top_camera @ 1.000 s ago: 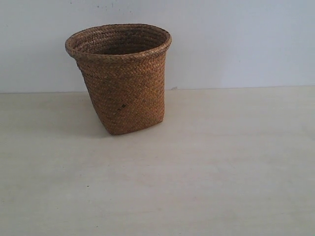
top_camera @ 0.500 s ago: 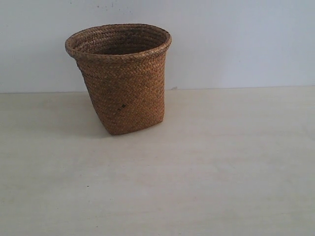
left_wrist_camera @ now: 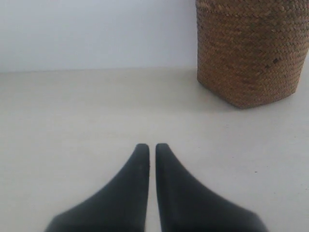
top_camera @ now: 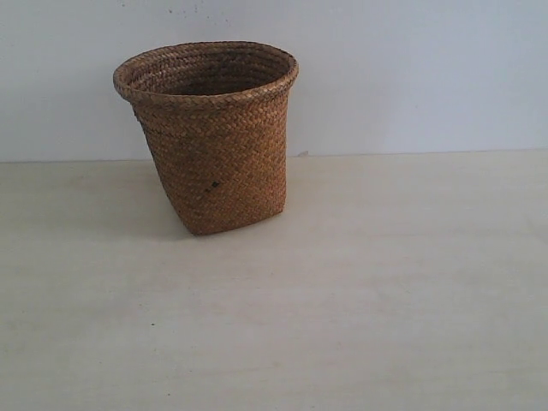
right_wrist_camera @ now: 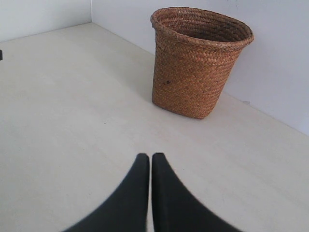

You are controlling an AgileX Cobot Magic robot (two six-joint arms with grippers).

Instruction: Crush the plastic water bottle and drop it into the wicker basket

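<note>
standing left of centre in the exterior view, the tall brown woven wicker basket [top_camera: 218, 163] sits upright on the pale, cream-coloured wooden table [top_camera: 360, 308], close to the plain white wall [top_camera: 411, 68] behind it. its round rolled rim is wider than its body, which tapers to a narrower squarish base, and a small dark spot [top_camera: 214, 183] marks the side facing the camera. the inside of the basket below the rim lies in shadow, so what it contains cannot be told. to the right of the basket the tabletop runs on bare to the edge of the view, and neither arm shows there.

in the left wrist view, the left gripper [left_wrist_camera: 152, 147] hangs over the table with its two black tapered fingers [left_wrist_camera: 135, 183] drawn together, only a hairline seam between them: clenched, with nothing in its hold. the basket [left_wrist_camera: 251, 53] stands well apart from it, further along the table by the wall, its dark spot [left_wrist_camera: 276, 61] in sight.

in the right wrist view, the right gripper [right_wrist_camera: 150, 157] looks the same, its black fingers [right_wrist_camera: 169, 193] pressed tip to tip, clenched on nothing. the basket [right_wrist_camera: 193, 72] stands well beyond it near the wall, upright, with its open mouth showing.
</note>
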